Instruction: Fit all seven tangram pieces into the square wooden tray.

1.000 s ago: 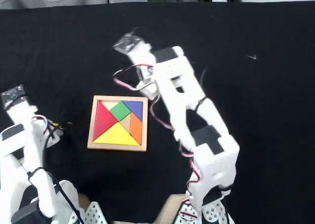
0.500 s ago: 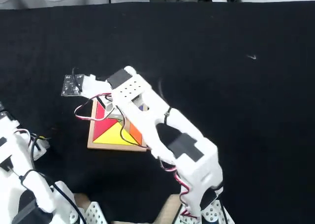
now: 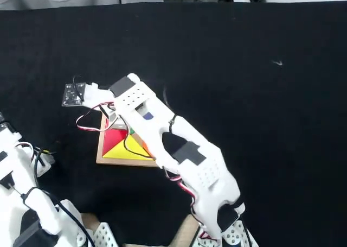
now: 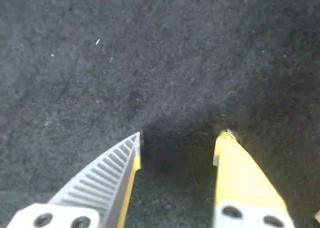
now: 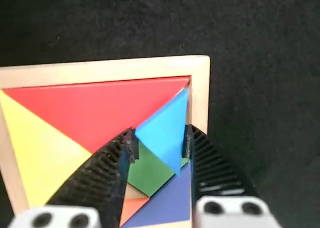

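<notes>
The square wooden tray [image 5: 100, 65] holds a big red triangle [image 5: 90, 105], a yellow triangle [image 5: 35, 153], a green piece [image 5: 147, 173], a dark blue piece [image 5: 170, 203] and an orange piece [image 5: 132, 208]. My right gripper [image 5: 159, 138] is shut on a light blue triangle [image 5: 165, 133], held tilted over the tray corner beside the red triangle. From above, the right arm [image 3: 162, 133] lies across the tray [image 3: 124, 161] and hides most of it. My left gripper [image 4: 177, 140] stands open over bare black cloth, left of the tray.
Black cloth [image 3: 260, 95] covers the whole table, with wide free room to the right and at the back. The left arm [image 3: 16, 160] stands at the front left edge. Loose red and white cables [image 3: 89, 125] hang off the right arm by the tray.
The right arm has swung left from behind the tray's far corner to lie across the tray. The left arm has drawn back toward the left edge.
</notes>
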{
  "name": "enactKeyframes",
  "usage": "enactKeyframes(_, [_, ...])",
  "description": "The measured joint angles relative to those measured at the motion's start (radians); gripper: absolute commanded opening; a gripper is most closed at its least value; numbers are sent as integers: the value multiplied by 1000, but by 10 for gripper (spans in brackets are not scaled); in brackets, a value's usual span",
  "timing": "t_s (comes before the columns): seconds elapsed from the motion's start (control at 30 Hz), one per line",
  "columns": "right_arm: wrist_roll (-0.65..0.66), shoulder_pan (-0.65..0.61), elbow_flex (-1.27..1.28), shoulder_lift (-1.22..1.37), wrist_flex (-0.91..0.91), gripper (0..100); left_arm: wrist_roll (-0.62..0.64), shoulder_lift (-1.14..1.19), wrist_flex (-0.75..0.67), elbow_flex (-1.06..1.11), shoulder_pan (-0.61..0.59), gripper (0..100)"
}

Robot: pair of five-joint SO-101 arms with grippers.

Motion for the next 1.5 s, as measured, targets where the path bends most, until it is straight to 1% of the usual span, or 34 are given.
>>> enactKeyframes(0.07, [0,2,-26,17,12,258,0,0,0,0,0,242])
enactKeyframes(0.17, [-23,0,-63,29,28,247,0,0,0,0,0,242])
enactKeyframes(0.4, [-23,0,-81,31,68,239,0,0,0,0,0,242])
enactKeyframes(0.47, [-23,0,-104,32,81,182,0,0,0,0,0,242])
enactKeyframes(0.57, [-43,0,-144,31,78,25,0,0,0,0,0,242])
enactKeyframes(0.6, [-64,0,-152,31,64,6,0,0,0,0,0,242])
enactKeyframes(0.67, [-124,0,-163,31,38,30,0,0,0,0,0,242])
enactKeyframes(0.77, [-204,0,-175,31,20,12,0,0,0,0,0,242])
enactKeyframes(0.83, [-226,-8,-181,31,12,11,0,0,0,0,0,242])
enactKeyframes(1.1, [-227,-21,-183,123,-17,11,0,0,0,0,0,242])
enactKeyframes(1.37, [-235,-12,-192,140,-17,11,0,0,0,0,0,242])
enactKeyframes(1.5, [-236,-11,-227,135,32,11,0,0,0,0,0,242])
